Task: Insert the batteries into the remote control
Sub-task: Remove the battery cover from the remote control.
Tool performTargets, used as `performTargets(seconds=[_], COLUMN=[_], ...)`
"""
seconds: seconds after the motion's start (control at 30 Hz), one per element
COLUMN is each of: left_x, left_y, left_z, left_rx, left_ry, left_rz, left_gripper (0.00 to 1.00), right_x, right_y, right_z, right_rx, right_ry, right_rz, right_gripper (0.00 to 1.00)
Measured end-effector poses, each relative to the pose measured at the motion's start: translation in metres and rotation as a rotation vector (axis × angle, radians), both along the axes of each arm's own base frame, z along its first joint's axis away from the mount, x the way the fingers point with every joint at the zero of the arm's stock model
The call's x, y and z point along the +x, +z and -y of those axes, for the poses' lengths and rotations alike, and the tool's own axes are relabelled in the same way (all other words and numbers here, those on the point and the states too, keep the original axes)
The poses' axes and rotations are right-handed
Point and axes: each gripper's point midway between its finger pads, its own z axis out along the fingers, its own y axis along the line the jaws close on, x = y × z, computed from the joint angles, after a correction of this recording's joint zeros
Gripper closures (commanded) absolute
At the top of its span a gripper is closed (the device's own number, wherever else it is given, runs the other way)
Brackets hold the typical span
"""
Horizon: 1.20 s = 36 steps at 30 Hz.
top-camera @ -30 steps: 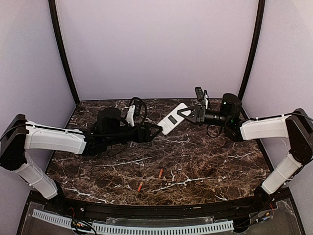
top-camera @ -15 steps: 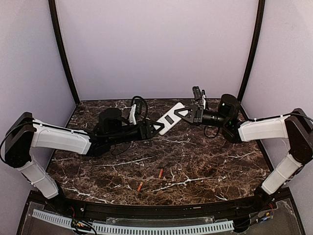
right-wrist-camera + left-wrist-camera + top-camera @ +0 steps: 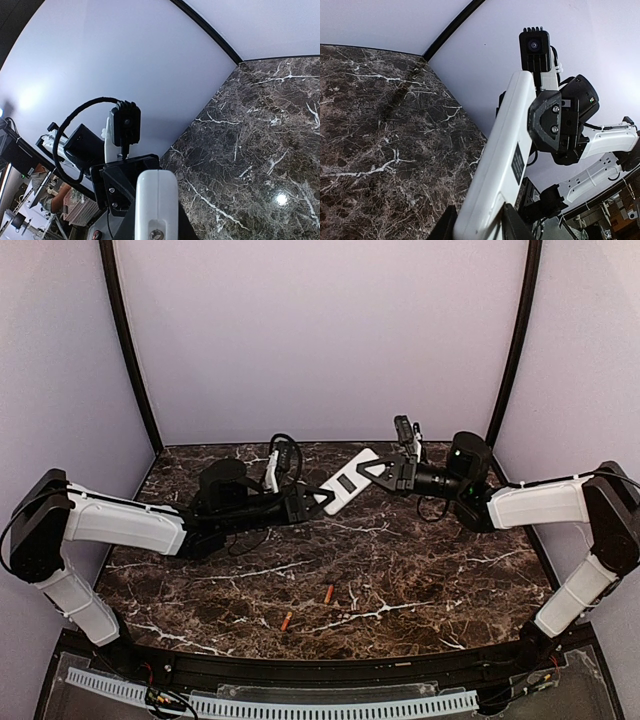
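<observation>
You have the remote control (image 3: 345,483) lifted off the table (image 3: 450,560) and held in the air over its far half, slanting up from left to right between your two arms. Your left gripper (image 3: 318,502) is clamped on the remote's lower end, and your right gripper (image 3: 378,472) looks clamped on its upper end, with one black finger plate pressed against the broad face in the left wrist view. The remote's plain white back faces the overhead camera, showing one small dark rectangle. You cannot tell from these views whether that is an open battery bay or only a label, nor whether the cover is on or off. Both batteries (image 3: 328,593) lie loose on the dark marble near the front edge, well apart from the remote and from either gripper. One sits near the middle and the other a little to its left and closer to the arm bases. Judged from this, loading has not begun. Neither battery has been picked up, and with both grippers occupied, one must let go before it can fetch a battery.
</observation>
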Motion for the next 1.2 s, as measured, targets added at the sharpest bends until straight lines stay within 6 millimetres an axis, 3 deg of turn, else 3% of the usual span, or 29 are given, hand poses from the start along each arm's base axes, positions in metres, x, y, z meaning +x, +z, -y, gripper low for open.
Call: performTargets(seconds=[0.1, 0.27, 0.37, 0.47, 0.7, 1.2], left_x=[-0.002, -0.004, -0.004, -0.004, -0.002, 0.000], left_y=[0.004, 0.010, 0.015, 0.015, 0.006, 0.004], left_z=[0.001, 0.002, 0.002, 0.002, 0.001, -0.001], left_rx=[-0.015, -0.036, -0.049, -0.049, -0.021, -0.024], left_ry=[-0.017, -0.031, -0.036, -0.036, -0.023, -0.012], left_rz=[0.008, 0.026, 0.036, 0.040, 0.017, -0.010], left_gripper=[0.80, 0.81, 0.63, 0.55, 0.57, 0.74], right_x=[0.000, -0.001, -0.001, -0.001, 0.001, 0.008], right_y=[0.005, 0.011, 0.015, 0.017, 0.014, 0.010], right_z=[0.002, 0.004, 0.005, 0.006, 0.006, 0.012], right_rx=[0.012, 0.032, 0.045, 0.053, 0.044, -0.038], right_ry=[0.004, 0.015, 0.019, 0.020, 0.005, -0.069], right_rz=[0.016, 0.029, 0.031, 0.030, 0.026, 0.036], right_gripper=[1.00, 1.00, 1.00, 1.00, 1.00, 1.00])
